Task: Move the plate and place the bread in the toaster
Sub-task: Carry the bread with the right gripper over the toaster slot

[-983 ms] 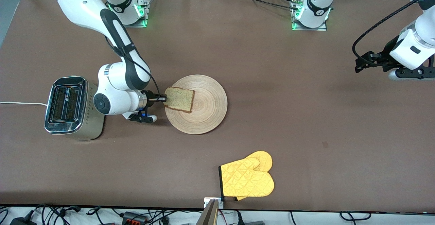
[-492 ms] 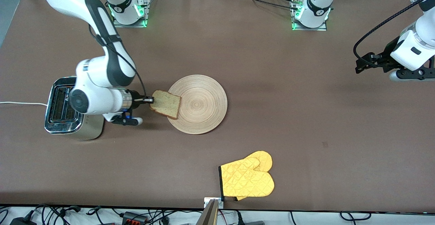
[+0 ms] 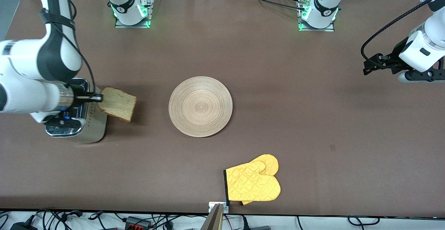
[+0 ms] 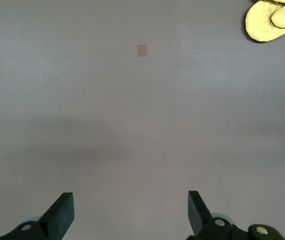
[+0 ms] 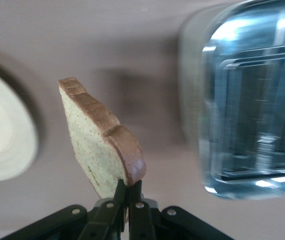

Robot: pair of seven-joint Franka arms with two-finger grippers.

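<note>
My right gripper is shut on the crust edge of the bread, a light brown slice that hangs tilted in the air beside the toaster. In the right wrist view the bread sticks out from the shut gripper, with the chrome toaster to one side and the plate to the other. The round light-wood plate lies bare at the table's middle. My left gripper waits open over bare table at the left arm's end, nothing between its fingers.
A pair of yellow oven mitts lies nearer the front camera than the plate, close to the table's front edge. The toaster's white cord runs off toward the right arm's end of the table. My right arm's wrist covers most of the toaster's top.
My right gripper has lifted the bread off the plate and carried it toward the toaster, rising as it went. The plate now lies bare. The left arm has barely moved.
</note>
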